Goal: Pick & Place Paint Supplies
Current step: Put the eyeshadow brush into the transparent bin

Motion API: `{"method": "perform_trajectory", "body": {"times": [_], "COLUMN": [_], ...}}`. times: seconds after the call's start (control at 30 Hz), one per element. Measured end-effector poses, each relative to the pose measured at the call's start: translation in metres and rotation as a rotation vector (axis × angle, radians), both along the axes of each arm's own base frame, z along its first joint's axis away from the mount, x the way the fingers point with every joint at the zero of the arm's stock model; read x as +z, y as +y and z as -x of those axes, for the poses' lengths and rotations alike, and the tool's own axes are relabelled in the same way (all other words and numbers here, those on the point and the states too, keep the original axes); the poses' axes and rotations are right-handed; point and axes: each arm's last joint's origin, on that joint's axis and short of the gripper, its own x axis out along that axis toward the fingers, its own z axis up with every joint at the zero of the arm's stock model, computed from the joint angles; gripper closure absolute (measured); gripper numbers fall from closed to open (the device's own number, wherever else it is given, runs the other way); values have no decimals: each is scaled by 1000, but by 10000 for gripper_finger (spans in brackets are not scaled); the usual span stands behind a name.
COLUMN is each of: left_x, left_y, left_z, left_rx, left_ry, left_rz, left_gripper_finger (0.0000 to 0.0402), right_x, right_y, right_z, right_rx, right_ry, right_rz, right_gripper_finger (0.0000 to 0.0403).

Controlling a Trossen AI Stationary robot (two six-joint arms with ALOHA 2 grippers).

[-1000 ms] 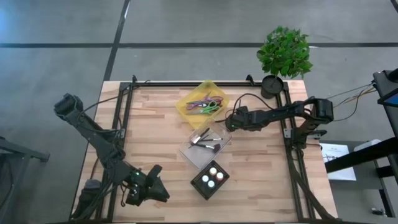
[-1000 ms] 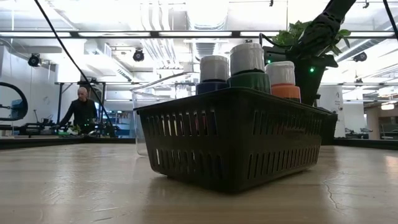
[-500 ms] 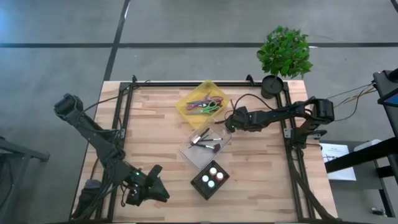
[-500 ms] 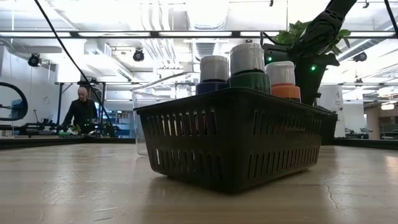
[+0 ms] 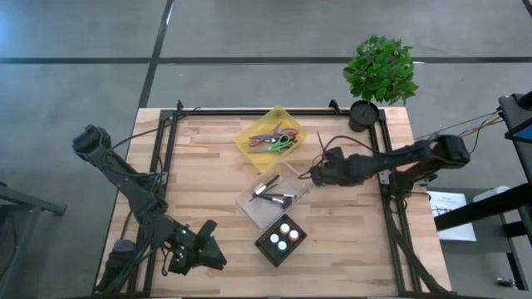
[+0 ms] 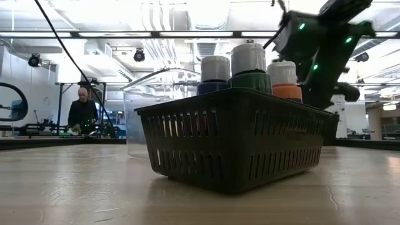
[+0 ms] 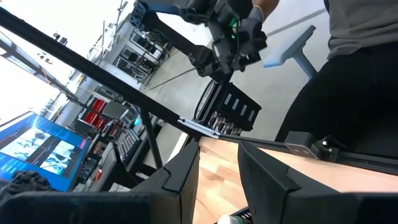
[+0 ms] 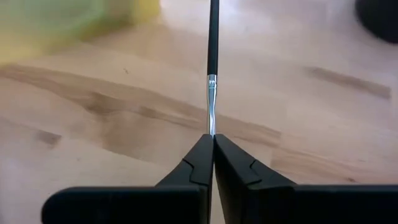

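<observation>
My right gripper (image 5: 313, 174) hangs over the table just right of a clear container (image 5: 273, 198) and is shut on a thin black-handled brush (image 8: 212, 37). More brushes (image 5: 268, 186) lie in the container. Four white-capped paint bottles, dark blue (image 6: 215, 75), green (image 6: 249, 65) and orange (image 6: 282, 78) among them, stand upright in a black slotted basket (image 5: 281, 241) near the front edge. My left gripper (image 7: 217, 180) waits at the near left, fingers apart and with nothing between them. My right gripper pinches the brush between its two fingertips at the near end of the silver ferrule (image 8: 211, 127). The fingers slant down from the table's right side. The brush runs on straight ahead past the tips, along the fingers, and is lifted clear of the wooden table.
A yellow tray (image 5: 249, 143) holding coloured scissors sits at the far middle. A potted plant (image 5: 380, 71) stands at the far right corner. Bare wood lies left of the container. A person (image 6: 80, 109) stands in the room behind.
My right gripper has shut on a brush at the container's right corner, then risen and drawn back toward the table's right edge, tipping further down. The brush has come out of the container and hangs clear. In the low view the clear container has shifted a little.
</observation>
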Motion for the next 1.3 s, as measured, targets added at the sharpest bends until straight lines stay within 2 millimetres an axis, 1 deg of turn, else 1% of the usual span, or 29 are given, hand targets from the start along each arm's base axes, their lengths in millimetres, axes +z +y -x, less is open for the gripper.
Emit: {"method": "perform_trajectory", "body": {"times": [0.17, 0.3, 0.43, 0.53, 0.63, 0.8, 0.9, 1.0, 1.17, 1.3], "left_x": [0, 0, 0, 0, 0, 0, 0, 0, 0, 0], "left_y": [0, 0, 0, 0, 0, 0, 0, 0, 0, 0], "left_z": [0, 0, 0, 0, 0, 0, 0, 0, 0, 0], "left_rx": [0, 0, 0, 0, -1, 0, 0, 0, 0, 0], "left_ry": [0, 0, 0, -1, -2, -2, -2, -2, -2, -2], "left_rz": [0, 0, 0, 0, -1, -2, -2, -2, -2, -2], "left_gripper_finger": [283, 283, 283, 283, 283, 283, 283, 283, 283, 283], "right_x": [20, 36, 48, 54, 59, 67, 66, 59, 43, 37], "right_y": [20, 41, 63, 74, 82, 90, 91, 90, 82, 80], "right_z": [12, 18, 20, 15, 4, -17, -26, -33, -44, -50], "right_rx": [27, 131, 254, 372, 508, 767, 905, 977, 990, 1015], "right_ry": [-96, -194, -289, -326, -347, -301, -226, -147, -70, -78], "right_rz": [69, 130, 173, 200, 239, 297, 309, 325, 314, 286], "right_gripper_finger": [395, 395, 395, 395, 395, 395, 395, 395, 395, 395]}}
